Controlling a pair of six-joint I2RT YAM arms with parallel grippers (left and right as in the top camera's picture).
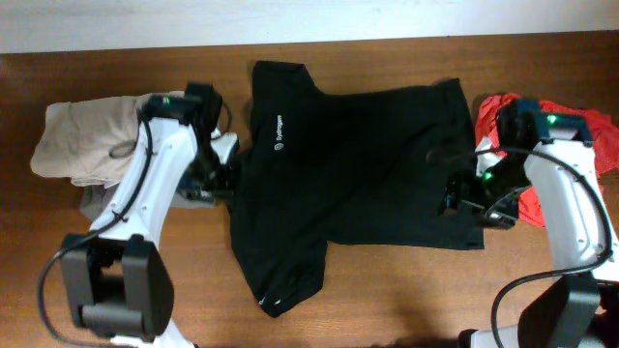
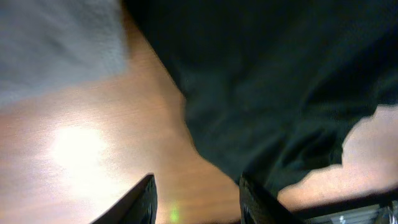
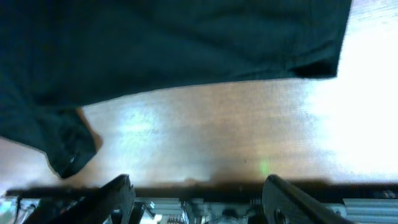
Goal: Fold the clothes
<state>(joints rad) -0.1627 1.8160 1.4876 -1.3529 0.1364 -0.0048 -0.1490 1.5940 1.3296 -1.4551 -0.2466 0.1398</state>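
We see the black shirt (image 1: 368,164) flat for folding. Left gripper (image 2: 196,183) and right gripper (image 3: 198,183) flank it, spread, empty.

Small white chest logo (image 1: 276,135) on black shirt (image 1: 377,174), lettering too small to read (turned sideways)

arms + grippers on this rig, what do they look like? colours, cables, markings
Both match: left arm and right arm have white link shells, black joint housings and black bases, with a black cable looping outside each. A green light glows near each wrist. Left gripper and right gripper have plain black fingers; no markings readable.
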